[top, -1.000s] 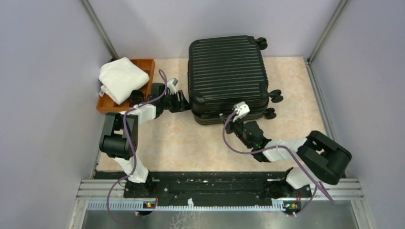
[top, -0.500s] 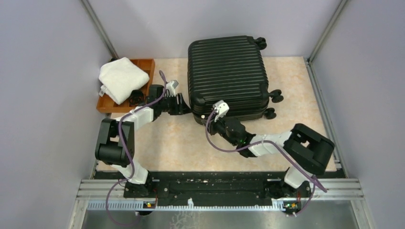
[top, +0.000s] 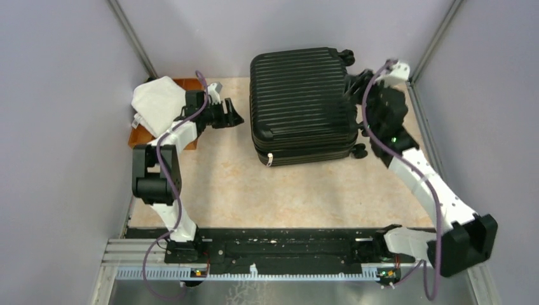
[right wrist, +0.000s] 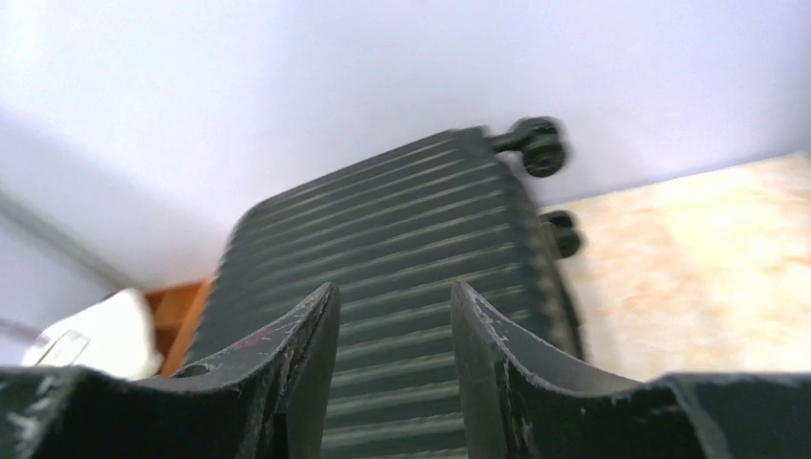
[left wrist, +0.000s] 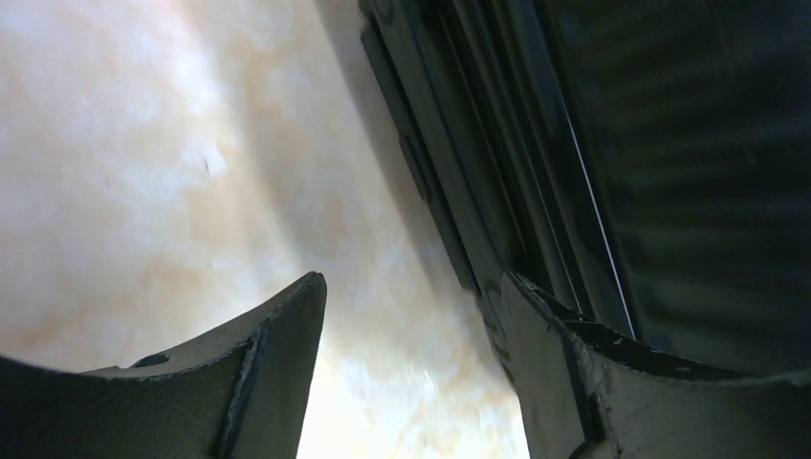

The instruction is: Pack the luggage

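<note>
The beige desk (top: 286,190) carries the closed black luggage (top: 302,101) at upper centre and a brown tray (top: 138,138) at upper left.

The left arm (top: 166,141) is folded sharply at the elbow, its forearm reaching toward the left side of the luggage (top: 302,105). The left claw (top: 232,118) (left wrist: 411,287) hangs near that side, jaws apart and empty. The right arm (top: 424,183) stretches long past the luggage's right side. The right claw (top: 357,81) (right wrist: 394,292) sits at its far right corner, jaws apart and empty.

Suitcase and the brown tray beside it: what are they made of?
The suitcase looks like hard moulded plastic: black, ribbed, with a slight sheen. The tray looks like wood, orange-brown and matte, though coloured plastic cannot be excluded.
</note>
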`<act>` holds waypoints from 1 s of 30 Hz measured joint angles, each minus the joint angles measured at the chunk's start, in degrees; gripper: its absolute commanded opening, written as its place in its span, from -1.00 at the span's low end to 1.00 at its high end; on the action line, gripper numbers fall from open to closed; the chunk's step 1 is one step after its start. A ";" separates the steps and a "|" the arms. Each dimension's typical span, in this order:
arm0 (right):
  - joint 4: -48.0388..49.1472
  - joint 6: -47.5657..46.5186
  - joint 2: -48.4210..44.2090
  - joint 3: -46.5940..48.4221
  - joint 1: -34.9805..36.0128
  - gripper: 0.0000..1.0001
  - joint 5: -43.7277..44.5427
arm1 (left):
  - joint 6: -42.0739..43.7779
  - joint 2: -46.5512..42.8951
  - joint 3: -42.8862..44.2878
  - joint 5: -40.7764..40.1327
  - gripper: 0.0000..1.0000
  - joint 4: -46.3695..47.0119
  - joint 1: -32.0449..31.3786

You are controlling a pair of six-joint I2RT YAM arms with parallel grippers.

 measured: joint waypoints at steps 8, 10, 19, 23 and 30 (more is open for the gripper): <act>-16.70 4.13 25.77 22.75 -15.19 -0.28 0.92 | -0.70 15.17 13.25 -3.65 0.50 0.00 -2.23; -20.63 4.79 33.90 28.50 -16.83 -0.32 0.28 | -0.83 16.98 14.21 -4.39 0.49 0.04 -2.69; -37.79 4.57 68.06 62.49 -19.87 -0.45 -9.68 | -0.87 19.37 12.15 -3.87 0.42 2.91 -3.89; -40.06 4.68 75.60 74.66 -21.03 -0.49 -18.56 | 0.63 16.68 5.68 -1.62 0.39 6.84 -4.66; -33.99 5.27 78.18 77.13 -21.35 -0.61 -33.68 | 7.08 5.31 -9.25 0.57 0.38 6.27 -7.72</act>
